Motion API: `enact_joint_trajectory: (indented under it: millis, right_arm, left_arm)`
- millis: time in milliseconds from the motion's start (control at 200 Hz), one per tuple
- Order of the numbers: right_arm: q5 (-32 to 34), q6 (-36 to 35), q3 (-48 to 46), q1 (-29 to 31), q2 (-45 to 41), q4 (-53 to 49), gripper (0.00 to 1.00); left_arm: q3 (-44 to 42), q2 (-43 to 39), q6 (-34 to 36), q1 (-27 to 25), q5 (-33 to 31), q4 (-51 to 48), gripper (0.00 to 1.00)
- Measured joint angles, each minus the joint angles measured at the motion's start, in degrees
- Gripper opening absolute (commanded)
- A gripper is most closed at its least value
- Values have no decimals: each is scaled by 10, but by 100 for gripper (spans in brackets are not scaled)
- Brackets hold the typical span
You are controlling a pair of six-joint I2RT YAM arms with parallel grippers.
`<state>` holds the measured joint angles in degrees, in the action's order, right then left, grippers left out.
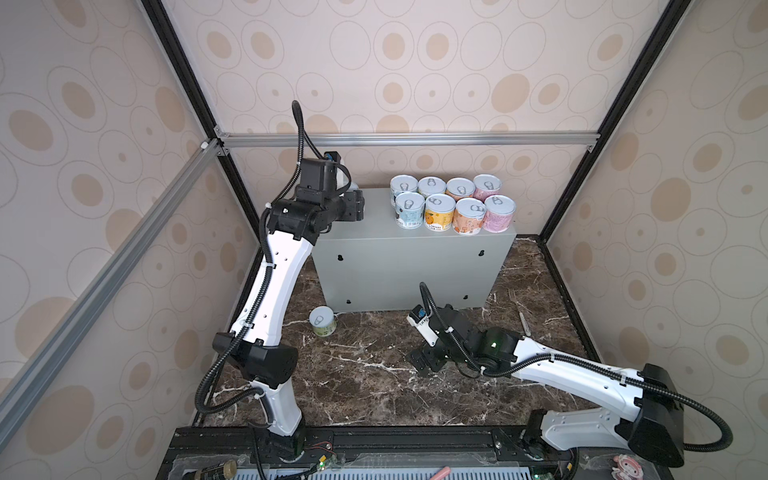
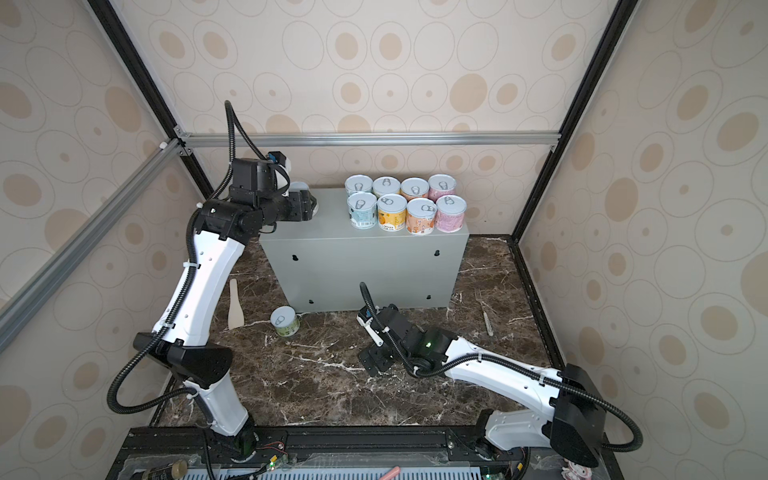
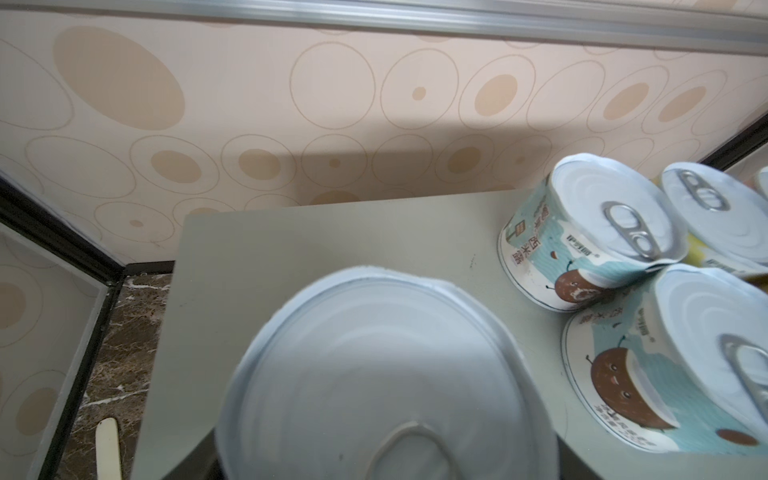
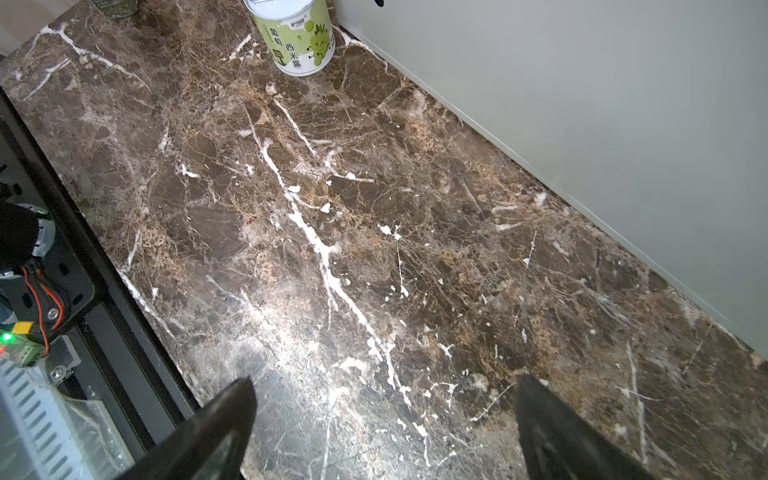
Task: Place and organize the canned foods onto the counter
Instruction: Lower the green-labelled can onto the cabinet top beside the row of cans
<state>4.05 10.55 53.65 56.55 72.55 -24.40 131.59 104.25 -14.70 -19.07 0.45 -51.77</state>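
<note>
Progress: eight cans (image 2: 392, 205) stand upright on the counter (image 1: 374, 257), in two rows of four on the right part of its top. I judge the task as mostly done.
In hand: the left gripper (image 2: 302, 201) is clenched around a ninth can (image 3: 386, 374) at the left end of the counter top. Whether this can touches the top or hangs just above it, I cannot tell. Only its silver lid shows and the label is hidden.
Left to do: the ninth can is not yet set beside the rows. The green can (image 1: 323, 321) stands on the marble surface (image 1: 374, 395), just beside the front left corner of the counter, not yet picked.
Free arm: the right gripper (image 4: 384, 380) has its jaws spread wide and grasps nothing. It is low over the marble, well apart from the green can.
Blue: two blue cans (image 1: 409, 210), one behind the other, in the leftmost column.
Yellow: two yellow cans (image 1: 439, 212), in the next column.
Orange: two orange cans (image 1: 468, 217), in the third column.
Pink: two pink cans (image 1: 498, 214), near the right edge of the counter.
Green: one for sure. The held can is probably the second, but this is only my guess.
Cans in total: ten in view.
Other things: one fork (image 1: 521, 318) and one pale flat spatula (image 2: 234, 305) lie on the marble.
</note>
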Motion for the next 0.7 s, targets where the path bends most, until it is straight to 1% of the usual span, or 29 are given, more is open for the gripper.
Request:
enact_joint_trajectory:
  millis: [205, 310, 485, 580, 700]
  right_arm:
    - [0, -8, -1, 0, 7, 7, 99]
    - [0, -9, -5, 0, 7, 9, 99]
    - [0, -9, -11, 0, 7, 13, 99]
    - [0, -8, -11, 0, 7, 13, 99]
    - [0, -7, -12, 0, 7, 13, 99]
  left_arm:
    - [21, 36, 7, -35, -21, 0, 52]
    - [27, 40, 10, -45, -28, -3, 56]
    - [29, 42, 14, -53, -39, -3, 67]
    - [29, 42, 16, -54, -43, -3, 76]
    - [29, 42, 19, -54, -50, -3, 82]
